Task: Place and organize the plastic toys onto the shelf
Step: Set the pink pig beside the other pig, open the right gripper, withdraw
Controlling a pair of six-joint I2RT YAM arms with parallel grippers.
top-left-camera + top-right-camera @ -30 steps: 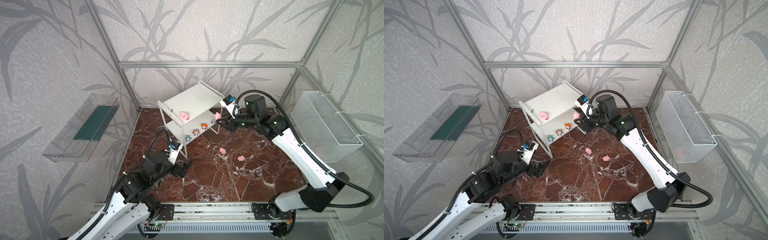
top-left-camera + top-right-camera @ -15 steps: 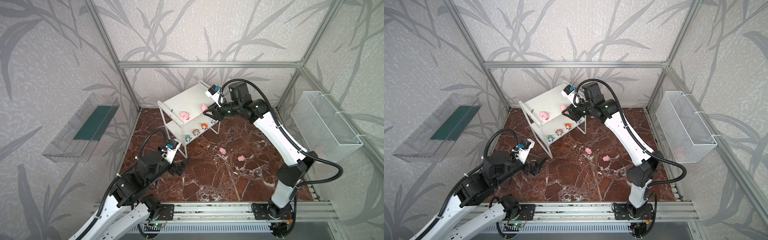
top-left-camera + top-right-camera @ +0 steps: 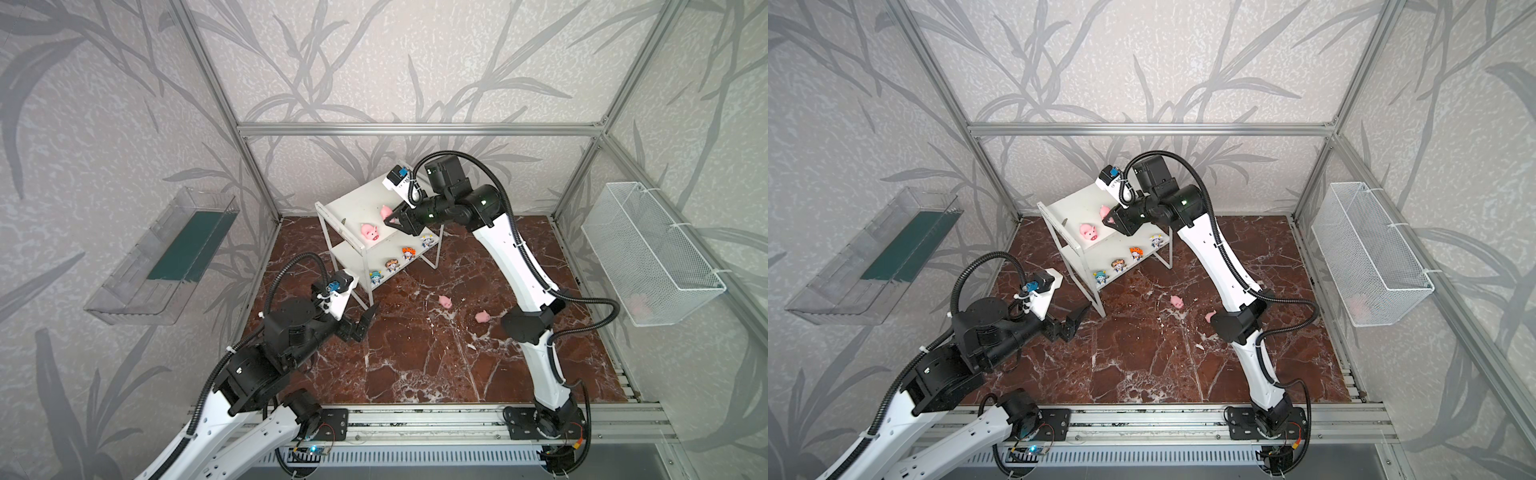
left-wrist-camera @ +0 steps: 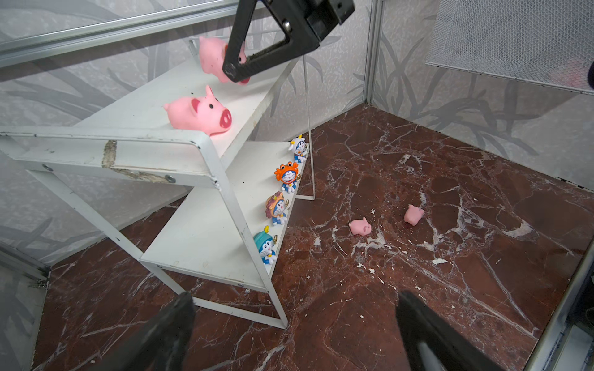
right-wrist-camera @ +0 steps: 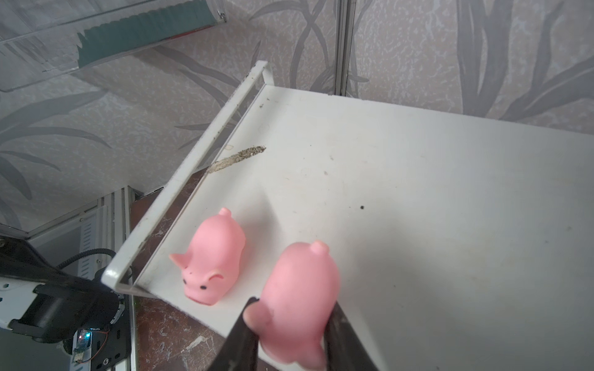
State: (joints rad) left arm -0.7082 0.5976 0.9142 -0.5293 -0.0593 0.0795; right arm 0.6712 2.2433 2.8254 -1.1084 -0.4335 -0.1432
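Right tool [image 5: 292, 308] clamps pig [image 5: 299, 276] over shelf [image 5: 418, 192] top board, just beside resting pig [image 5: 212, 260], bodies roughly parallel; contact with board unclear. Left tool [image 4: 295, 302] wide, empty, raised in front of shelf's near left end, farther off.

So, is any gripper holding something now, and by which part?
The right gripper holds a pink pig by the two sides of its head end, over the shelf top. The left gripper is open and holds nothing.

In the right wrist view the held pig [image 5: 300, 298] is blurred and cut by the edge. In a top view one floor pig [image 3: 1209, 318] is half hidden — the right arm [image 3: 1237, 322] covers it.
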